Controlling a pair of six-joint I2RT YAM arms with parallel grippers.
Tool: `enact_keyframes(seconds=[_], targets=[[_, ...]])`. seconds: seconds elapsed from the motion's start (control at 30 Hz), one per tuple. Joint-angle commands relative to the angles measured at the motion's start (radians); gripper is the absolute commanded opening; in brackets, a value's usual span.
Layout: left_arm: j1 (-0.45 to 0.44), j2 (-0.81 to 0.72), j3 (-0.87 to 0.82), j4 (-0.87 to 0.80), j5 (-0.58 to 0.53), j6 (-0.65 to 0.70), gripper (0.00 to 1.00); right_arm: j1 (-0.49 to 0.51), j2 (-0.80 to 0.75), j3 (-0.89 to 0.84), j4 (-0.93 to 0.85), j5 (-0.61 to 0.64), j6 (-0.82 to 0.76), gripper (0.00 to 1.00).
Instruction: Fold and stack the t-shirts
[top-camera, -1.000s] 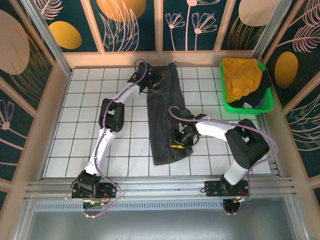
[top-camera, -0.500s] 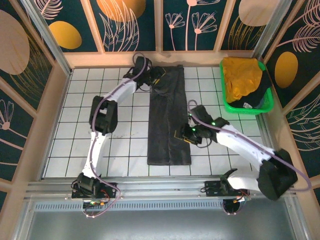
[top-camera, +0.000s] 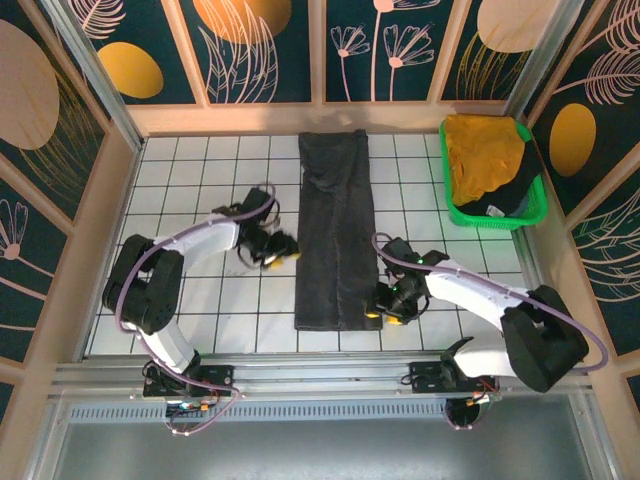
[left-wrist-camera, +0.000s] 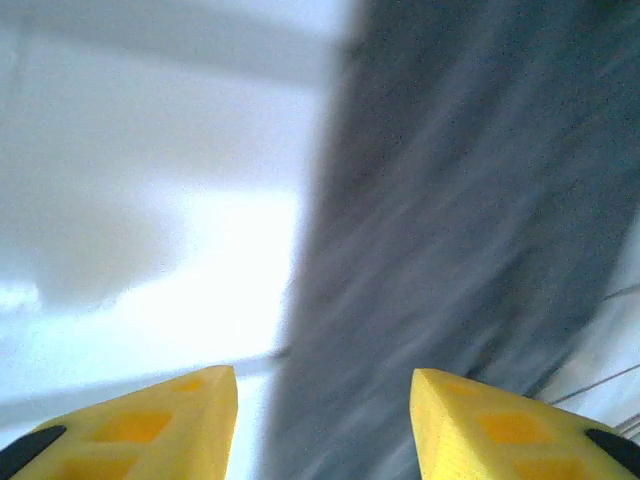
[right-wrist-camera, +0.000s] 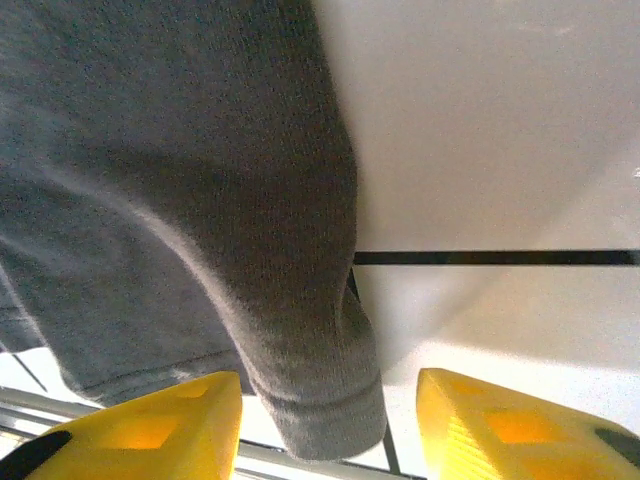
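Note:
A charcoal-black t-shirt (top-camera: 335, 230) lies flat on the tiled table as a long narrow strip running from the back wall toward me. My left gripper (top-camera: 281, 250) hovers by the strip's left edge at mid-length. Its yellow fingers stand open in the left wrist view (left-wrist-camera: 320, 378), with the blurred cloth (left-wrist-camera: 470, 200) beyond them. My right gripper (top-camera: 386, 305) is at the strip's near right corner. It is open (right-wrist-camera: 328, 378), and the hemmed corner (right-wrist-camera: 320, 400) lies loose between the fingers. A mustard-yellow t-shirt (top-camera: 482, 155) and a black one (top-camera: 516, 196) sit in the basket.
The bright green plastic basket (top-camera: 462, 214) stands at the back right corner, against the wooden wall. White tiles (top-camera: 190, 200) stretch to the left of the strip. A metal rail (top-camera: 320, 375) runs along the table's near edge.
Both grippers have let go of the shirt, which went from skewed to a straight strip. The left gripper came back from the far end to mid-length. The right moved to the near corner.

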Motion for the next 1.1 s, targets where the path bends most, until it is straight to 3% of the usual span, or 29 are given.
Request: enact_keyframes(seconds=[0.0,0.3,0.63,0.7,0.77,0.8,0.83,0.97,1.07], targets=[[-0.054,-0.096,-0.088,-0.12,0.068,0.063,0.5,0.028,0.057,0.001,0.037,-0.053,-0.023,0.45],[-0.227,-0.11,-0.201,-0.09,0.153,-0.006,0.54,0.048,0.111,0.008,0.071,-0.073,-0.023,0.03],[-0.28,0.017,-0.148,0.028,0.125,-0.065,0.53,0.05,0.079,-0.014,0.055,-0.078,-0.028,0.0],[-0.28,0.058,-0.121,0.039,0.118,-0.069,0.46,0.05,0.07,-0.017,0.045,-0.075,-0.032,0.0],[-0.282,0.073,-0.12,0.052,0.131,-0.072,0.24,0.05,0.06,-0.023,0.033,-0.073,-0.037,0.0],[-0.283,0.073,-0.129,0.056,0.146,-0.07,0.07,0.05,0.053,-0.027,0.027,-0.076,-0.041,0.0],[-0.287,0.07,-0.146,0.058,0.163,-0.066,0.0,0.05,0.047,-0.031,0.019,-0.08,-0.044,0.0],[-0.308,0.03,-0.245,0.072,0.258,-0.048,0.0,0.058,0.007,-0.043,-0.031,-0.113,-0.059,0.0],[-0.309,-0.052,-0.282,0.068,0.263,-0.067,0.0,0.059,-0.033,-0.044,-0.073,-0.147,-0.062,0.0]])
